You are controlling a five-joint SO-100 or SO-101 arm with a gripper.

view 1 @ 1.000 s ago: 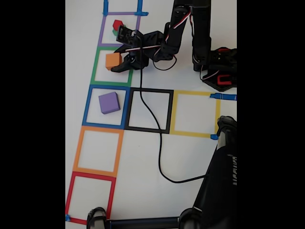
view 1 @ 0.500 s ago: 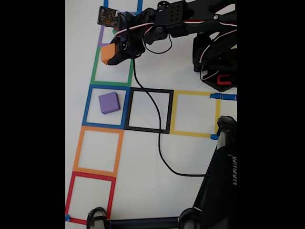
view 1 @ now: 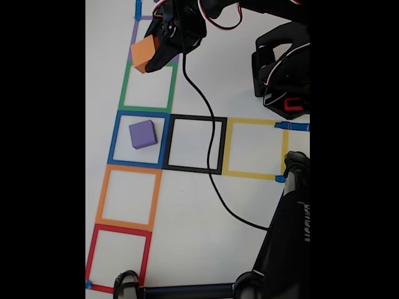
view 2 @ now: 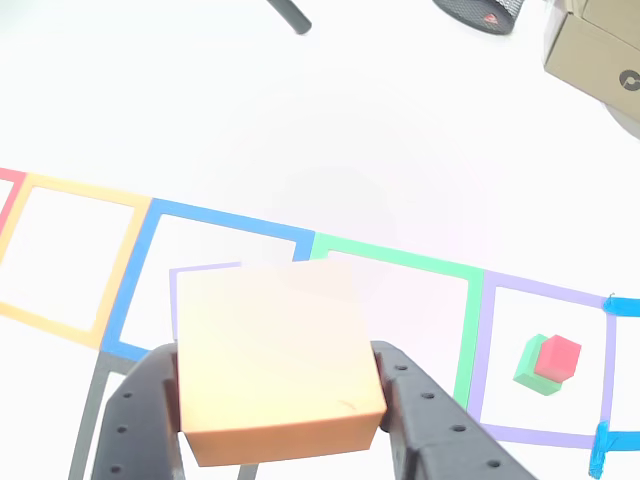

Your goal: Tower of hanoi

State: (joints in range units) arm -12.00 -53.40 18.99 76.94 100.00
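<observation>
Fingers (view 2: 140, 420) of the gripper (view 2: 280, 420) sit closest in the other view, one black finger on each side of the orange cube (view 2: 275, 360). The jaws are pressed tight on that cube. The orange cube is up in the air, off the white desk (view 2: 330, 130). In the fixed view the gripper (view 1: 156, 59) holds the orange cube (view 1: 144, 53) over the top edge of the green tape square (view 1: 148, 87), near the top left corner of the desk (view 1: 187, 205).

The purple cube (view 1: 143, 134) lies flat on the desk inside the blue tape square (view 1: 139, 139), below the green one in the fixed view. In the other view only a thin edge of it peeks out behind the orange cube.

Farther along the row in the other view, the green cube (view 2: 528, 368) sits inside the purple tape square (view 2: 545, 365). The little red cube (view 2: 558, 357) rests on top of the green cube.

A black cable (view 1: 209, 162) runs down from the arm across the black tape square (view 1: 194, 144). A brown cardboard box (view 2: 595, 55) stands at the far right corner of the desk in the other view.
</observation>
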